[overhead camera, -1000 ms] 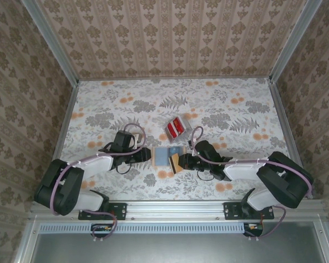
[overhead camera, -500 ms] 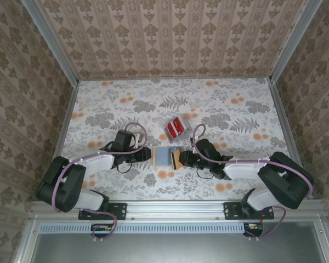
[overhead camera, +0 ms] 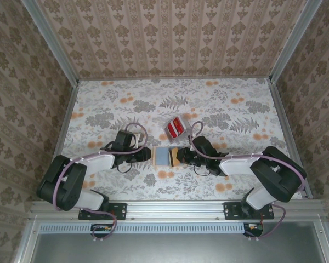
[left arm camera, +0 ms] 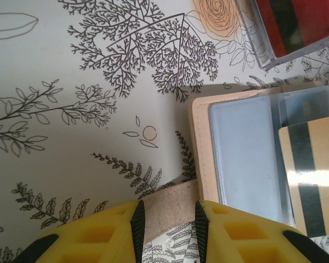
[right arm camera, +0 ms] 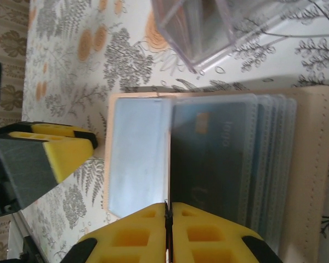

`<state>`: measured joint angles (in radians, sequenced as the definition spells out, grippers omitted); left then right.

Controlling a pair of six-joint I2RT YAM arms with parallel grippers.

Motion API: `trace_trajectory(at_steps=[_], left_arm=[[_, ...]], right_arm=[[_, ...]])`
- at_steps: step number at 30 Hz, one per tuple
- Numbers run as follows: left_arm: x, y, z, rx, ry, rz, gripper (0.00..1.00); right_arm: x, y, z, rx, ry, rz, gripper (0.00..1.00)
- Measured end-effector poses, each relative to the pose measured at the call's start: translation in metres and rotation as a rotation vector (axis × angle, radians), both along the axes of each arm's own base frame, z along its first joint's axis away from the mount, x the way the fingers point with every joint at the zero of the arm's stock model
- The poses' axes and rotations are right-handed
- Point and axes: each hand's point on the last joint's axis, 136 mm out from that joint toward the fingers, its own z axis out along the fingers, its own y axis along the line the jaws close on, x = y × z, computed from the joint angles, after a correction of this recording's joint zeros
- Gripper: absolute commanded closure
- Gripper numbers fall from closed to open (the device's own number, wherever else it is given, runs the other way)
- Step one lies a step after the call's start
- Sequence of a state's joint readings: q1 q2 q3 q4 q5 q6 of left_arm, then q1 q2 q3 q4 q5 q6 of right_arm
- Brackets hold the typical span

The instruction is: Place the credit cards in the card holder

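The card holder (overhead camera: 162,156) lies open on the table, its bluish-grey inside (left arm camera: 247,159) facing up, with clear sleeves (right arm camera: 268,164) fanned out on its right half. My left gripper (overhead camera: 147,155) is at its left edge, fingers (left arm camera: 168,211) part open over the tan strap (left arm camera: 170,203). My right gripper (right arm camera: 168,205) is shut on a credit card (left arm camera: 315,181) with a gold back and a black stripe. The card stands edge-on over the holder's middle. More credit cards (overhead camera: 175,127), red ones, sit in a clear case just beyond the holder.
The clear case (left arm camera: 288,33) lies just behind the holder, close to my right wrist (overhead camera: 200,148). Floral tabletop (overhead camera: 236,109) stretches open to the back and both sides. Wallpapered walls enclose the table.
My right gripper has moved slightly toward the back with the card, keeping it over the holder's middle. My left fingers have narrowed over the strap. The holder and case have stayed put.
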<state>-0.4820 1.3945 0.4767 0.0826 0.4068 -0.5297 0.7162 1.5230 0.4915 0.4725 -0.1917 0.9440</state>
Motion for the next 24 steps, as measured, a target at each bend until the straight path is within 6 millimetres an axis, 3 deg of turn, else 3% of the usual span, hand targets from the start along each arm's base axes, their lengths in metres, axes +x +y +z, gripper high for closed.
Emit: trace_trajectory(at_steps=[24], left_arm=[[0.002,-0.005,0.001,-0.008,0.005,-0.016,0.68]], right_arm=[[0.014,0.014,-0.009,0.022,0.027,-0.008,0.89]])
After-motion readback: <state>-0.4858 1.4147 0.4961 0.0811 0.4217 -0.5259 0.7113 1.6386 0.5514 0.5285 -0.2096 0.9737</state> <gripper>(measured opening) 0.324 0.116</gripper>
